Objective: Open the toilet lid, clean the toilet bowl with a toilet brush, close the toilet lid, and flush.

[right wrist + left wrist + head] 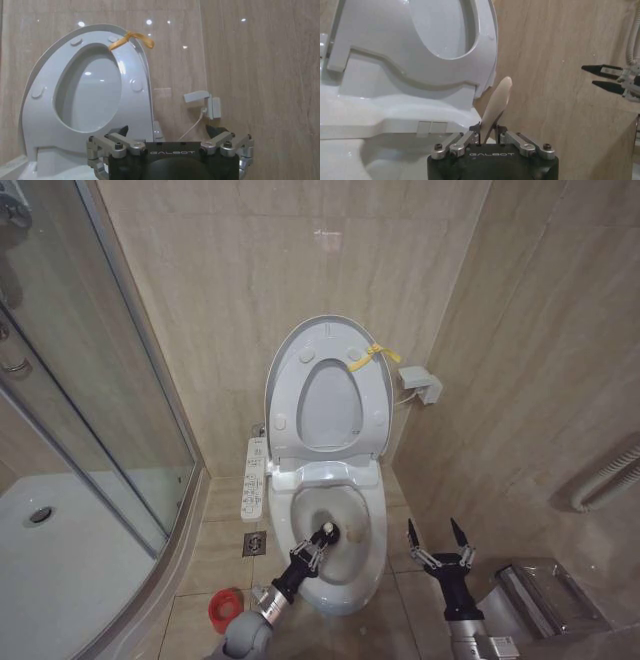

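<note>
1. Left end effector [318, 547] is clamped on the toilet brush [496, 105] handle, over the toilet bowl [372, 565].
2. Brush looks light, thin; likely flexes, so grip low.
3. Right end effector [440, 545] is spread, empty, beside bowl.
4. Toilet lid [283, 370] is up.

White plastic toilet lid [330, 340] and seat upright against the back wall, so the white ceramic toilet bowl [375, 525] at lower centre is open from above. Left pincer [318, 548] occupies it. Glass shower partition [90, 380] blocks left; tiled wall [540, 360] right.
</note>
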